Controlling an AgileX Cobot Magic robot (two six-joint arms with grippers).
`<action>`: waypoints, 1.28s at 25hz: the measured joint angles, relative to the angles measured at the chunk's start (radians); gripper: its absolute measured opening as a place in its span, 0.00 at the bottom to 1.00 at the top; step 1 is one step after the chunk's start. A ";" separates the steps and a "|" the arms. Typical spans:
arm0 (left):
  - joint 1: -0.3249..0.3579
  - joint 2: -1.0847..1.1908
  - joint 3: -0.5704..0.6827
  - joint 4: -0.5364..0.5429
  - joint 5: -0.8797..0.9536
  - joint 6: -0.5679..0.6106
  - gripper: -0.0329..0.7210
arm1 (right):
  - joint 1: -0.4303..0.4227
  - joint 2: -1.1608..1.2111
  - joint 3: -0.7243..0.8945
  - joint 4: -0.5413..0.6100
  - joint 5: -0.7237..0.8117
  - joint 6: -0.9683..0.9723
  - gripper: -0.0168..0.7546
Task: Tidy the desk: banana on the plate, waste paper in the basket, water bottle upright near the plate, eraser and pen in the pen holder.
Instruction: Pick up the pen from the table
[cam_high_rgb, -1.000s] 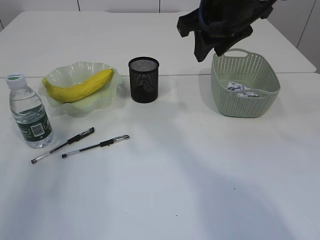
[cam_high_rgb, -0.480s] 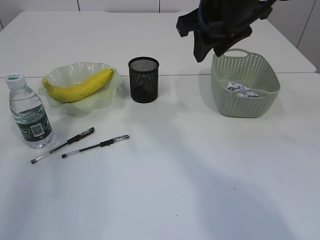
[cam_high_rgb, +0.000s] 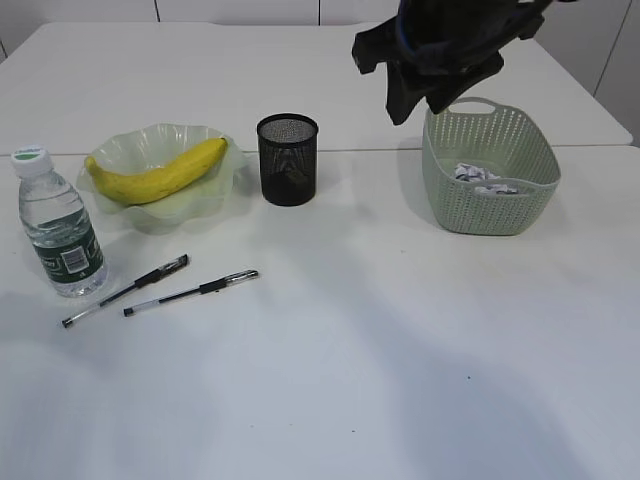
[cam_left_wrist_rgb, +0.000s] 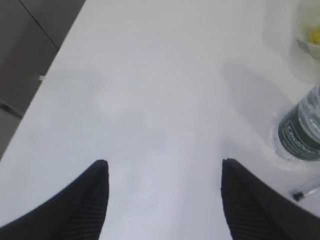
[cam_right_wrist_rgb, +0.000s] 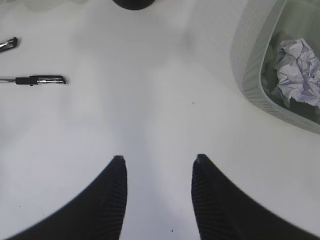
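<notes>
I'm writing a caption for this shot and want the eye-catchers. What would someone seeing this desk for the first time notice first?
The yellow banana lying in the pale green plate at the back left stands out most against the white desk. Next comes the black pen holder at the centre back, with the green basket holding crumpled paper to its right. In front, two pens lie loose beside the upright water bottle.
</notes>
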 joint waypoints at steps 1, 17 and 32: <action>0.000 -0.002 0.000 -0.058 0.009 0.059 0.71 | 0.000 0.000 0.000 0.000 0.000 0.000 0.44; -0.124 -0.117 -0.090 -0.517 0.218 0.579 0.71 | 0.000 -0.056 0.106 0.023 0.000 -0.031 0.44; -0.443 -0.131 -0.090 -0.537 0.195 0.695 0.70 | 0.000 -0.458 0.514 0.083 0.000 -0.039 0.44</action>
